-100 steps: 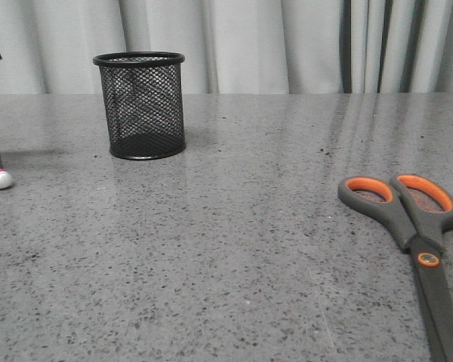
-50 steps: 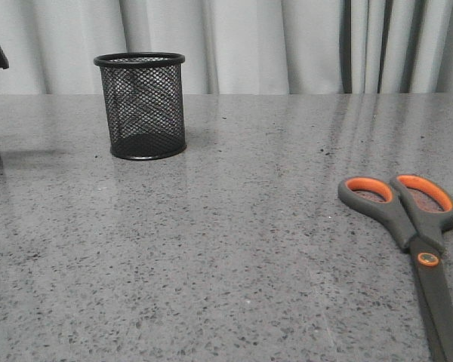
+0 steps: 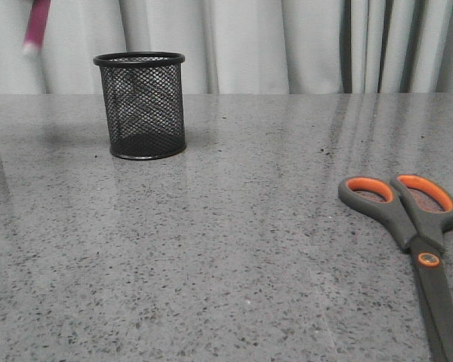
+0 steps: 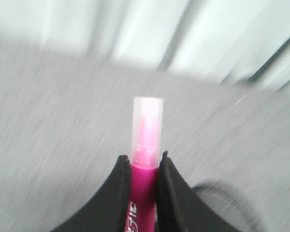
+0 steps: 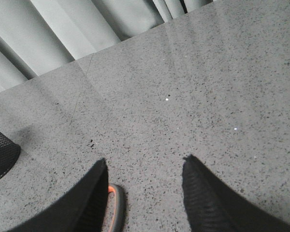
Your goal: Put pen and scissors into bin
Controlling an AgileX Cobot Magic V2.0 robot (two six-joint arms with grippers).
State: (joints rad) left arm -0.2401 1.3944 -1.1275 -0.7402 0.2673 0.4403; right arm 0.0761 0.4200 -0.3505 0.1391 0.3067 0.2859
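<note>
Pinching pen (image 4: 145, 166): left gripper (image 4: 144, 180) | right gripper (image 5: 144, 186) spread | bin (image 3: 141, 105) rim apparently unobstructed

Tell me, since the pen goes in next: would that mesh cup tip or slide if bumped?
The bin looks light, being open mesh, so it would probably slide on the smooth table. Standing taller than wide, a knock at its rim might tip it.

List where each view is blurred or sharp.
Front view: pen smeared by motion, bin and scissors crisp. Left wrist view: background streaked, left gripper and pen fairly clear. Right wrist view: table and curtain sharp, right gripper blurred.
</note>
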